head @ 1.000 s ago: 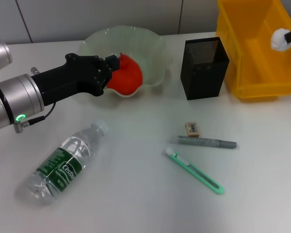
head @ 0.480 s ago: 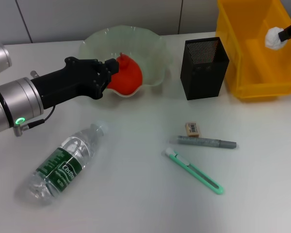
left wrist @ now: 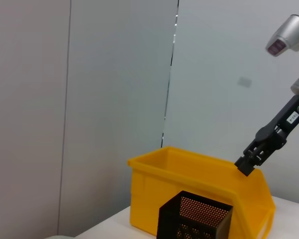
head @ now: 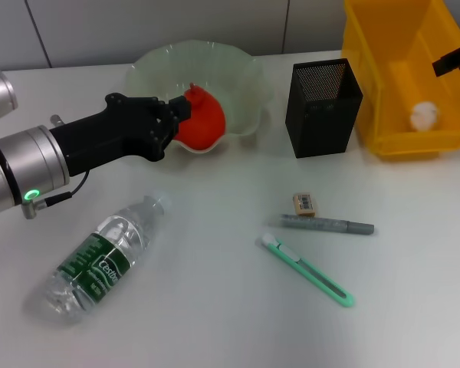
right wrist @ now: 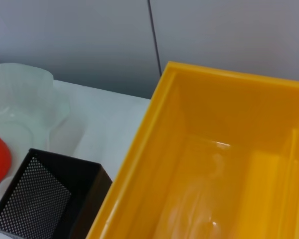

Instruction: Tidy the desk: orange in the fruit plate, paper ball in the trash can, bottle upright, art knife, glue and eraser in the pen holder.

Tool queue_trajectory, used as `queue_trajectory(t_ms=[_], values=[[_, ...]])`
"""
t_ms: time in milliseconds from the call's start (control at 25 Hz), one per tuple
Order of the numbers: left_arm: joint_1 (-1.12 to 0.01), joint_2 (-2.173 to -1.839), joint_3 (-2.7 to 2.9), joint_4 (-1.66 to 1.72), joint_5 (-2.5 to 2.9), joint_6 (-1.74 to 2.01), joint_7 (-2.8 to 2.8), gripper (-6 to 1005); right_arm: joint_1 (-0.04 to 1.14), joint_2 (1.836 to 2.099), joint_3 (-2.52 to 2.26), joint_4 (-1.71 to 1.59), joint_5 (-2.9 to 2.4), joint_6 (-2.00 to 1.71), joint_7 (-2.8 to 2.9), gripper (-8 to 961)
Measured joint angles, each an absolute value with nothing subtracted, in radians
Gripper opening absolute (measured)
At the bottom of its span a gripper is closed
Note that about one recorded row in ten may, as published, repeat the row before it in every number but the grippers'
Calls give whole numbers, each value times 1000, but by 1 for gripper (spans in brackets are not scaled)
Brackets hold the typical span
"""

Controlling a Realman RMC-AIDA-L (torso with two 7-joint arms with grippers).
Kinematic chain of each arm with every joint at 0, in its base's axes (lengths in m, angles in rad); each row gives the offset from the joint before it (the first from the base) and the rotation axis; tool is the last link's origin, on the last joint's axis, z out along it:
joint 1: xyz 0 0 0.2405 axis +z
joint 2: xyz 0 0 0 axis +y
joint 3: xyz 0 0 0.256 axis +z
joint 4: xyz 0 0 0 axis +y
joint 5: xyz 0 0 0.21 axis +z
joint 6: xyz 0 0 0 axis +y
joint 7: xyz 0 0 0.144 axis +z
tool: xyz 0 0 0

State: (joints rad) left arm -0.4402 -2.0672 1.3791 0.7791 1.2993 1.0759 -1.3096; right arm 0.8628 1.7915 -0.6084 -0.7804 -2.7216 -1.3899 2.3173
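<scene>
left gripper (head: 180,115) is at the near rim of the fruit plate (head: 241,77), right against the orange (head: 201,120), which sits in the plate. its jaws are buried in the dark housing and the fruit, so i cannot tell if they are apart or clamped. right gripper (head: 454,58) is above the yellow trash can (head: 383,84) at the counter's far right; only a dark tip shows, holding nothing, and the gap between its jaws is not readable, also cannot tell. left wrist view shows that same right gripper (left wrist: 249,162) hanging over the bin's rim. paper ball (head: 423,115) lies inside the trash can on its floor. black mesh pen holder (head: 322,107) stands upright just left of the trash can, between it and the plate. bottle (head: 100,259) lies on its side on the counter (head: 215,307), near left, cap pointing toward the plate. eraser (head: 304,202) lies in front of the pen holder, glue (head: 327,225) stick lying flat just beside it on the near side. green art knife (head: 307,270) lies diagonally nearer the robot, close to the glue but apart.
</scene>
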Motion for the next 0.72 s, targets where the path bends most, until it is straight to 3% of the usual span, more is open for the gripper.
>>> queue_trajectory(t_ms=[280,440,520,560,720], values=[[-424,-2065,1371,789,1299,1086,-1322,74,842,1802,-609,-833,-2717,-1426,2319,459],[-423,-2060,1354,790,1306,1109,-1350,76,817,1838,-611,-923,-2694,-1484,2319,513],[-424,-2049,1343,792,1311,1136,-1369,76,791,1872,-611,-1005,-2657,-1534,2319,512],[-424,-2049,1343,792,1311,1136,-1369,77,791,1872,-611,-1005,-2657,-1534,2319,512],[-429,-2025,1336,821,1368,1165,-1447,78,746,1917,-612,-1093,-2577,-1596,2320,511]])
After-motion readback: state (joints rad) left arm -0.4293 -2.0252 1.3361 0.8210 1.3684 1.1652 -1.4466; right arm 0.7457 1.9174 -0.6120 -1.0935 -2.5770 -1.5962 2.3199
